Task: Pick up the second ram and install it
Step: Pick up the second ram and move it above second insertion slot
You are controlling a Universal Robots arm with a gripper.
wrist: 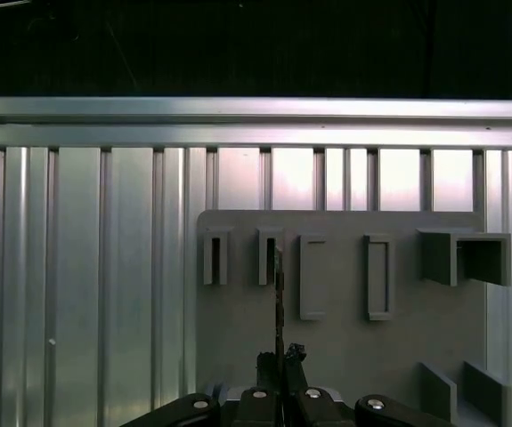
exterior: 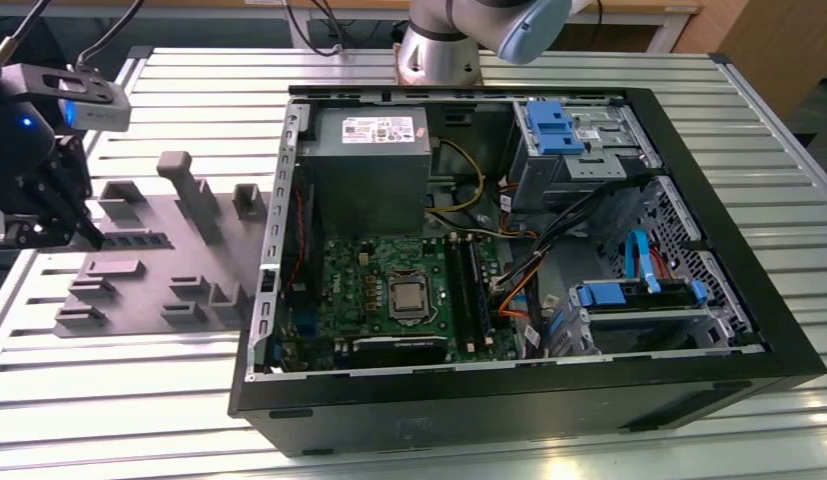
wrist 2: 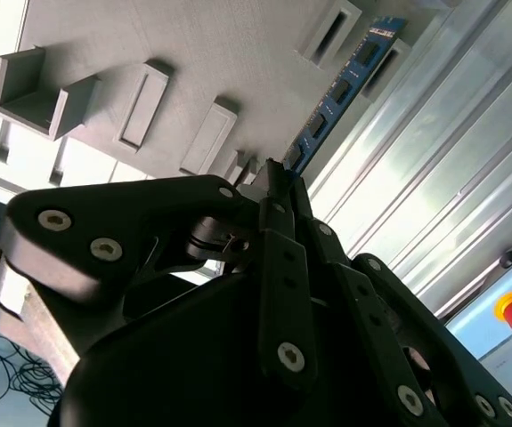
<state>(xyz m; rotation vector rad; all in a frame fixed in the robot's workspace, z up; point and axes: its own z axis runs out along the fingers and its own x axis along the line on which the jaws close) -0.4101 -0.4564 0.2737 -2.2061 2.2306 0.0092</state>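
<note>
I count one second ram: in the second wrist view, a thin blue-green board with a row of black chips. It sits over the single grey fixture at the exterior view's left. In the first wrist view the gripper is pinched onto its near end. There is one open PC case, and I can't read the power supply label.

Glare on the metal table, shadowed computer case interior.

Thin blue second ram (row of black chips), held on edge over the grey fixture.
</note>
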